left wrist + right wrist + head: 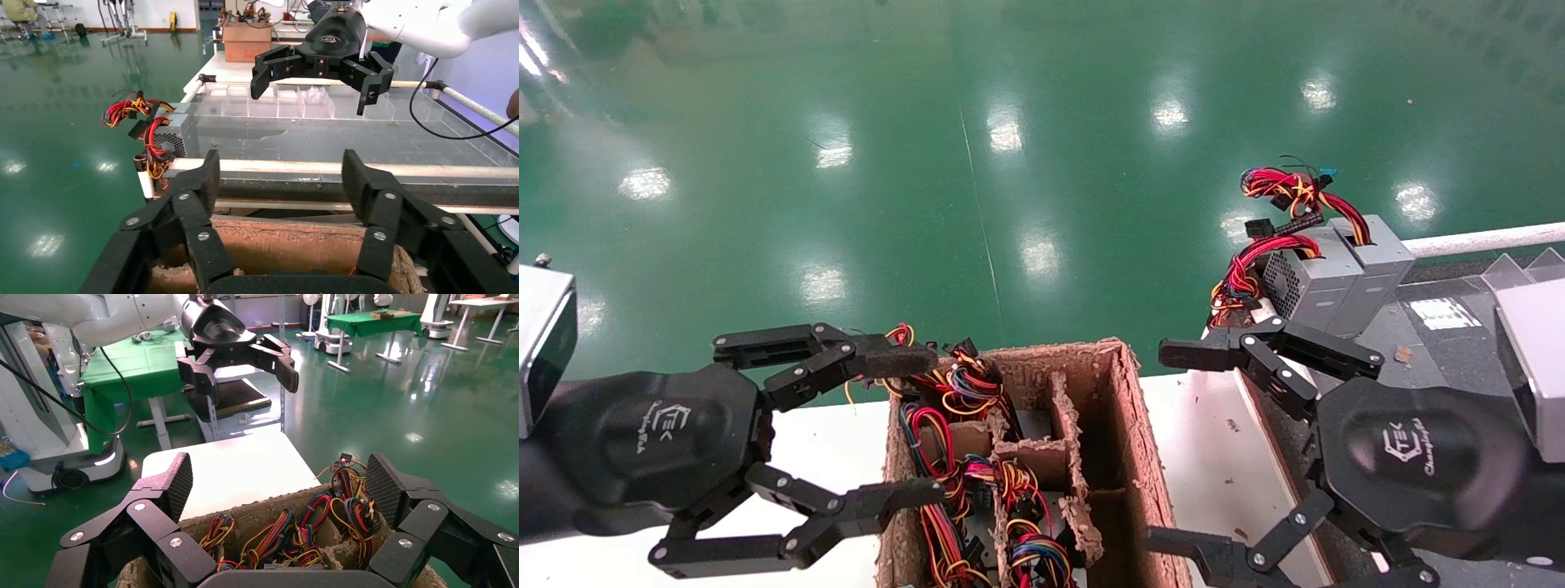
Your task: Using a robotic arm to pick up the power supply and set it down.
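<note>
1. Head view, from my remote station: the left gripper [907,429] hangs partly open and empty at the left wall of the cardboard box [1128,425], 1 finger above its near corner and 1 below.
2. The right gripper [1173,445] is spread wide with nothing in it, poised over the white table [1214,425] just right of the box.
3. The power supply [964,384] I am after sits down in the box's left compartments, so it lies to the right of the left gripper and to the left of the right one; the left gripper looks nearer to me, almost touching the wires.
4. Its casing is mostly hidden; I see only a curly red, yellow and orange bundle with black plugs spilling above the rim, so I cannot tell its long axis.
5. Right wrist view shows those same wires [306,530] directly beyond its open fingers [174,481].
6. 2 similar grey boxes [1336,273] with red cable stand side by side on the conveyor to the right, seemingly already set down.
7. My judgement: the coming move is a descent into the box, and snagging wires is the risk.
</note>
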You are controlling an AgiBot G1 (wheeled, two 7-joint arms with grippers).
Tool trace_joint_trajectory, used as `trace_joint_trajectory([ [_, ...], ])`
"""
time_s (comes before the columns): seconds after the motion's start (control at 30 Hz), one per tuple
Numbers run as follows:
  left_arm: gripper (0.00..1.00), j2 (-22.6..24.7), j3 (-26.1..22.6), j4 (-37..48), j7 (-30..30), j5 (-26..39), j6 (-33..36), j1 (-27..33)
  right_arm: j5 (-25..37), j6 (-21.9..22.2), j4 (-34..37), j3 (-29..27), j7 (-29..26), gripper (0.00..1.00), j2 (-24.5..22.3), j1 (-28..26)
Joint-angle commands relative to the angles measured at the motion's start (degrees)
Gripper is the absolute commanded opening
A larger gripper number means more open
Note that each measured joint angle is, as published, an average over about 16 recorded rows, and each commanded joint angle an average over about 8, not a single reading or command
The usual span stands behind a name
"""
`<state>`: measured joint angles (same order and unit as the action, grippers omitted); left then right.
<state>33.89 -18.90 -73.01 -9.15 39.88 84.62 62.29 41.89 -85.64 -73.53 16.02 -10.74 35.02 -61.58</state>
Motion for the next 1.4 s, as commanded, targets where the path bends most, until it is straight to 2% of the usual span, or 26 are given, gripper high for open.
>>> trace_joint_trajectory([
  [0.03, 0.0, 0.0, 0.0, 0.0, 0.0, 0.0, 0.0, 0.0, 0.0, 0.0, 0.0, 0.0, 0.0, 1.0, 0.0, 0.0],
  [0.6, 0.0, 0.0, 0.0, 0.0, 0.0, 0.0, 0.0, 0.0, 0.5, 0.0, 0.1, 0.3, -0.2, 1.0, -0.1, 0.2],
  [0.97, 0.0, 0.0, 0.0, 0.0, 0.0, 0.0, 0.0, 0.0, 6.0, 0.2, 0.2, 4.1, -4.0, 1.0, 0.2, 0.1],
  [1.1, 0.49, 0.0, 0.0, 0.0, 0.0, 0.0, 0.0, 0.0, 8.9, 0.2, 0.2, 6.8, -6.3, 1.0, 1.7, 0.1],
  [1.13, 0.62, 0.0, 0.0, 0.0, 0.0, 0.0, 0.0, 0.0, 9.8, 0.3, 0.2, 7.5, -6.9, 0.93, 2.3, 0.1],
  [1.23, 0.99, 0.0, 0.0, 0.0, 0.0, 0.0, 0.0, 0.0, 12.4, 0.6, 0.7, 9.7, -8.2, 0.56, 4.3, 0.3],
  [1.37, 1.0, 0.0, 0.0, 0.0, 0.0, 0.0, 0.0, 0.0, 15.9, 1.5, 1.9, 12.3, -8.9, 0.06, 7.1, 0.5],
  [1.4, 1.0, 0.0, 0.0, 0.0, 0.0, 0.0, 0.0, 0.0, 16.7, 1.8, 2.3, 12.8, -8.9, 0.0, 7.7, 0.5],
])
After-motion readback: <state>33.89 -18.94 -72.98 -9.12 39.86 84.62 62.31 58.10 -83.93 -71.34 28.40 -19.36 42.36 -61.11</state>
